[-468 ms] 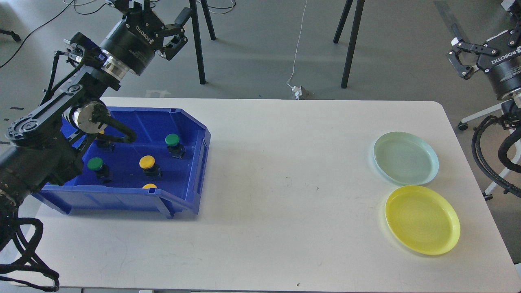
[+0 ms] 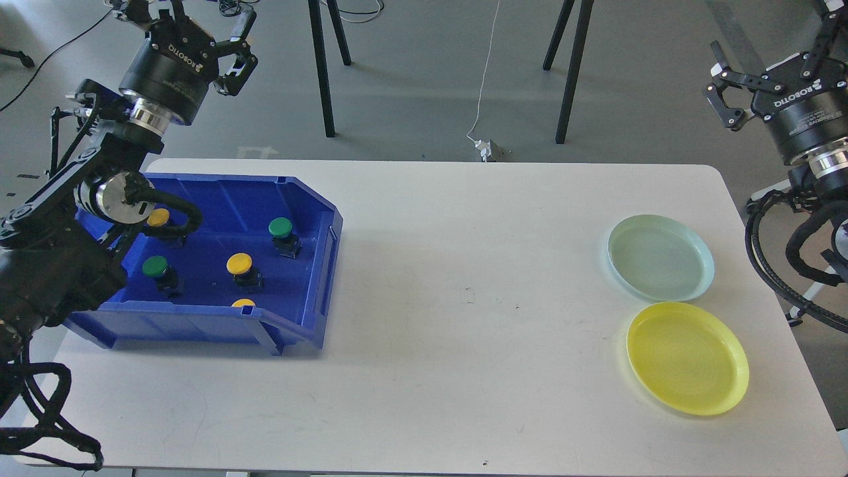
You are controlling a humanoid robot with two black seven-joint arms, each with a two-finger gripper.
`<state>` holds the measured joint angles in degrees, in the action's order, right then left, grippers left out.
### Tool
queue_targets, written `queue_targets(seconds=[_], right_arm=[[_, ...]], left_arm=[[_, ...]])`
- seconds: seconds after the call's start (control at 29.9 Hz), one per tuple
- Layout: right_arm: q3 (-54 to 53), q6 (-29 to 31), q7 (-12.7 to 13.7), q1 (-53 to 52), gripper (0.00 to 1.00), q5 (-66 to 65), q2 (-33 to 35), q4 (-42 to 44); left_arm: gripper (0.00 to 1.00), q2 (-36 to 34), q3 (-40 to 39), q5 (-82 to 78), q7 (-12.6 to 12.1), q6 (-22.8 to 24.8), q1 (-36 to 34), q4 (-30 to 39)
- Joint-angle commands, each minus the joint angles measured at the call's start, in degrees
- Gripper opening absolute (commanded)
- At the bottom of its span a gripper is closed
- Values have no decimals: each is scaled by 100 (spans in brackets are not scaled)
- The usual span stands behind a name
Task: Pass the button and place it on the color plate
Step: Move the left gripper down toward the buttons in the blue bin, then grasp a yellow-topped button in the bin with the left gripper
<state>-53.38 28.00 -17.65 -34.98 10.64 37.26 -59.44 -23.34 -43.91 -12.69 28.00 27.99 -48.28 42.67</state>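
A blue bin [image 2: 324,266] at the table's left holds several push buttons: a green one [image 2: 280,228], a yellow one [image 2: 239,264], a green one [image 2: 155,267], a yellow one [image 2: 158,217] beside my left arm, and a yellow one [image 2: 243,303] half hidden by the front wall. A pale green plate [image 2: 660,257] and a yellow plate [image 2: 687,358] lie empty at the right. My left gripper [image 2: 192,26] is open and empty, high behind the bin. My right gripper [image 2: 772,56] is open and empty, beyond the table's far right corner.
The white table [image 2: 464,331] spans the view between bin and plates. Black stand legs [image 2: 566,73] and a white cable with a plug [image 2: 487,149] are on the floor behind the table. My right arm's cables [image 2: 768,265] hang by the right edge.
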Motion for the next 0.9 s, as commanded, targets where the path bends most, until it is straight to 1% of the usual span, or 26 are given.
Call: queue_targets(seconds=[0.0, 0.07, 0.17, 0.23, 0.33, 0.47, 0.57, 0.67, 0.77, 0.87], right_arm=[[-6, 0, 7, 8, 99, 0, 71, 38], [-14, 0, 7, 52, 99, -9, 71, 64], [-6, 0, 7, 131, 99, -18, 132, 125], [-6, 0, 7, 193, 99, -18, 150, 187], [-6, 0, -2, 289, 99, -18, 150, 371], [-14, 0, -2, 377, 99, -18, 159, 644], [-14, 0, -2, 456, 99, -9, 194, 741], [-23, 0, -11, 518, 99, -9, 203, 767], [-23, 0, -11, 562, 99, -9, 212, 767], [-23, 0, -11, 571, 99, -9, 212, 767]], left_arm=[[100, 5, -92, 39, 0, 1, 160, 687], [100, -91, -83, -267, 0, 1, 161, 1224], [100, -617, 118, -1241, 0, 1, 99, 1962], [100, -1030, 879, -1848, 0, 1, -58, 2428], [100, -1681, 2679, -2630, 0, -942, -856, 2773], [99, -2078, 5158, -4123, 0, -1918, -2069, 2721], [98, -2175, 6382, -4898, 0, -2350, -2685, 2546], [98, -2201, 7061, -5452, 0, -2395, -2977, 2177], [98, -2123, 7632, -6006, 0, -2430, -3003, 1816], [97, -1930, 8098, -6157, 0, -2570, -2960, 1579]])
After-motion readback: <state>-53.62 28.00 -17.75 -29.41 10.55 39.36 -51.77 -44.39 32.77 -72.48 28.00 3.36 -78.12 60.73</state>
